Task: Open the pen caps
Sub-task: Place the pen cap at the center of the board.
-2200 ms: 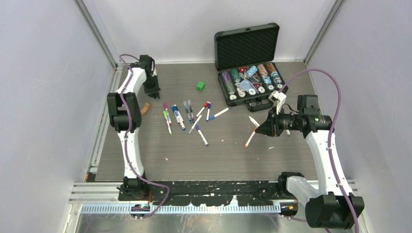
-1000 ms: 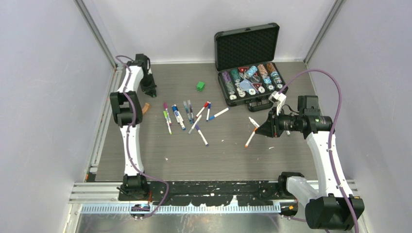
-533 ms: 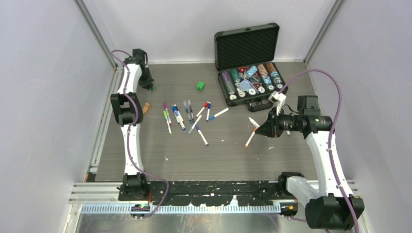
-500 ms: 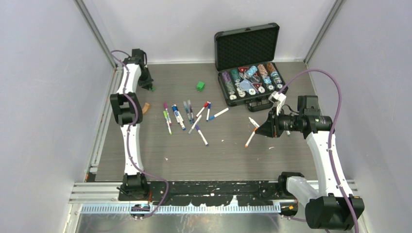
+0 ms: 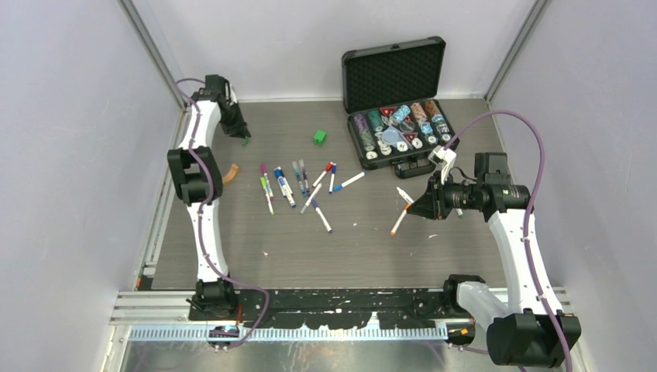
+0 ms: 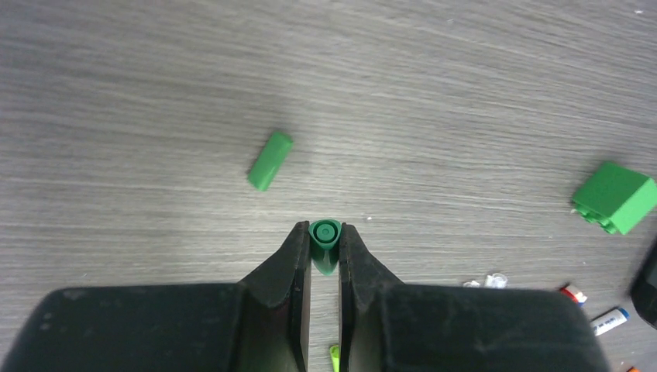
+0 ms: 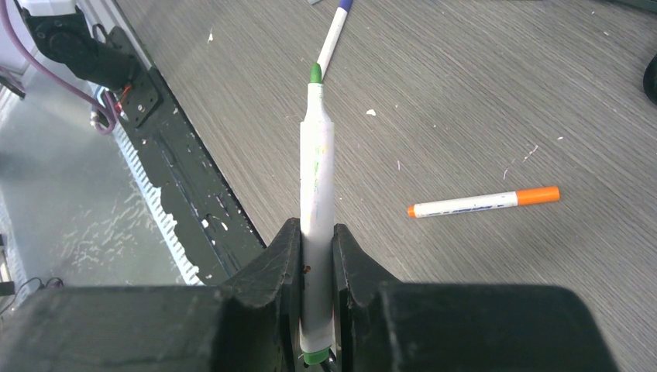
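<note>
My left gripper [image 6: 324, 232] is shut on a small green pen cap [image 6: 324, 242], held end-on just above the table. It is at the table's far left [image 5: 236, 130]. A second green cap [image 6: 270, 160] lies loose on the table just beyond it. My right gripper [image 7: 317, 232] is shut on a white pen [image 7: 317, 170] with its green tip bare, held above the table at the right [image 5: 418, 205]. An orange-capped pen [image 7: 484, 201] lies below it. Several more pens [image 5: 298, 184] lie scattered mid-table.
A small green cube [image 5: 319, 137] lies right of the left gripper. An open black case of poker chips [image 5: 399, 116] stands at the back right. A brown object [image 5: 232, 172] lies by the left arm. Black rails run along the near edge [image 5: 341, 298].
My left gripper has moved back toward the table's far left corner. The right arm and its pen have not moved.
</note>
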{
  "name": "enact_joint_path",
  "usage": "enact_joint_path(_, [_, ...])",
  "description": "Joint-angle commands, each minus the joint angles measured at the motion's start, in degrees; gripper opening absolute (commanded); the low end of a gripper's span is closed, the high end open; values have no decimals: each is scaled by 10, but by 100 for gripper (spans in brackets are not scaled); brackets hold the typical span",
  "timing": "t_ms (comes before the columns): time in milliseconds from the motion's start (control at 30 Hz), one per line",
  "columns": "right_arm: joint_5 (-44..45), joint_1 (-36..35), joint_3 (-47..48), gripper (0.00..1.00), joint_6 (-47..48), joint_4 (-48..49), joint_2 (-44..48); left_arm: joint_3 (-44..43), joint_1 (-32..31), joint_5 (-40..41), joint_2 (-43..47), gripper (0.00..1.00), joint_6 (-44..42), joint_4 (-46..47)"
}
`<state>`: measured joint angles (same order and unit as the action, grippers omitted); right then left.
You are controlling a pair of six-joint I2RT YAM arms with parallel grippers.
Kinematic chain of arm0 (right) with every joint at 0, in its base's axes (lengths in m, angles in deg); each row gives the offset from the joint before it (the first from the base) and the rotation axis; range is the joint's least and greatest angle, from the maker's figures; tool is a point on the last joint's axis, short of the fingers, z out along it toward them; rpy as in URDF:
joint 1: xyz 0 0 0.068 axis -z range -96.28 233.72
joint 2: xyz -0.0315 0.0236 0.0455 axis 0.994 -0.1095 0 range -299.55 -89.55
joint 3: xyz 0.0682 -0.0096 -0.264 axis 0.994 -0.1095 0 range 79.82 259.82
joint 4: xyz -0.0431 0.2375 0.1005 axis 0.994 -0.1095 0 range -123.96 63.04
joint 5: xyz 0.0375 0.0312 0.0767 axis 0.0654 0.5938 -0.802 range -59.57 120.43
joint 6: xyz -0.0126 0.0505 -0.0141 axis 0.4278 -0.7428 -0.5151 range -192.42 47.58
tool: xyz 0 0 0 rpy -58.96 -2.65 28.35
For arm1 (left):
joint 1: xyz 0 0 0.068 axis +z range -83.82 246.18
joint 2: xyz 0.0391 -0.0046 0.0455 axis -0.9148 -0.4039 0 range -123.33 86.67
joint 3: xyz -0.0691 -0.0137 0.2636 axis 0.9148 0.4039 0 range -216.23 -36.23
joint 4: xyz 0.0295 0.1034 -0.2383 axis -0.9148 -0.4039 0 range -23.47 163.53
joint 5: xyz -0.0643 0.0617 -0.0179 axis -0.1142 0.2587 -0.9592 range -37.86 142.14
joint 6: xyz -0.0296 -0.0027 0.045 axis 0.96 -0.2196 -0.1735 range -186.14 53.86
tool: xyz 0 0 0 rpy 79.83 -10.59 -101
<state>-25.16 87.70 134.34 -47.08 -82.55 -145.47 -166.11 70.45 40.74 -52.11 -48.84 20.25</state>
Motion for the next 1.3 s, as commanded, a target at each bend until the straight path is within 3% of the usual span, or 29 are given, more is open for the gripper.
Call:
enact_joint_path(0, [-6,3,5,0,7,3,2,-48,-14,-29,2,5,-20,-5])
enact_joint_path(567, [-4,4,5,0,7,3,4,-95,-25,15,-68,11,-22,-38])
enact_joint_path(867, [-4,4,5,0,7,2,5,-104,-25,53,-77,28,-29,-51])
enact_joint_path(1000, [-4,5,5,0,7,3,5,-111,-25,55,-70,36,-22,-50])
enact_joint_path(1167, [-3,6,5,0,8,2,5,-116,-25,29,-36,37,-14,-48])
enact_joint_path(1267, [1,9,6,0,10,2,5,-72,-26,-2,27,36,-9,-22])
